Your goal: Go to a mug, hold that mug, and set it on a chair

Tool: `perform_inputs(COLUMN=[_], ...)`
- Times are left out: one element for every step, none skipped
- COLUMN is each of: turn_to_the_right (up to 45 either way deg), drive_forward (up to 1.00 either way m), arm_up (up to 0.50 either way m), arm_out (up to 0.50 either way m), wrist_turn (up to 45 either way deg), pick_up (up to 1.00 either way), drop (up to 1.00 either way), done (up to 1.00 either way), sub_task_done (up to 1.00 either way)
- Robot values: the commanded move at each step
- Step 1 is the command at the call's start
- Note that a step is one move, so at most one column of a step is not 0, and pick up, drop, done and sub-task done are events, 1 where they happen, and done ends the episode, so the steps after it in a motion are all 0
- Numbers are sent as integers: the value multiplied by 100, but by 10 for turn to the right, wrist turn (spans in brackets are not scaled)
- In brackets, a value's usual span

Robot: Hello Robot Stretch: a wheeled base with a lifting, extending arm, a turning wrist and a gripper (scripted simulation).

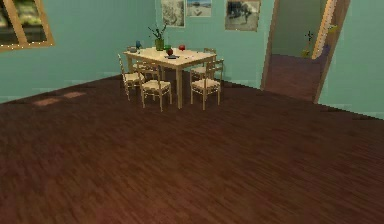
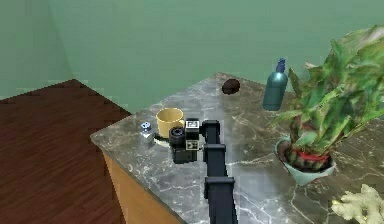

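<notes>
Four chairs [image 1: 156, 90], one dining table [image 1: 170, 58], three wall pictures [image 1: 242, 12]; one marble bench [image 2: 250, 150], one mug [image 2: 169, 121], one bottle [image 2: 276, 85], one plant [image 2: 330, 100].

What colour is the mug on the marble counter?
The mug is yellow, best seen in the arm side view.

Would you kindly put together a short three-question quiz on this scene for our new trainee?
1. True or false: the yellow mug stands on the marble counter.
2. Which of these stands on the counter at the arm side view's right? A) a potted plant B) a toaster C) a stack of books
3. Fill the gap: in the forward view, the wooden chairs stand around a wooden ____.

Key: 1 true; 2 A; 3 table.
</notes>
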Motion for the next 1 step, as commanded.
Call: perform_inputs(turn_to_the_right=[0], drive_forward=[0], arm_up=[10], arm_out=[0], wrist_turn=[0], pick_up=[0], drop=[0], done=[0], sub_task_done=[0])
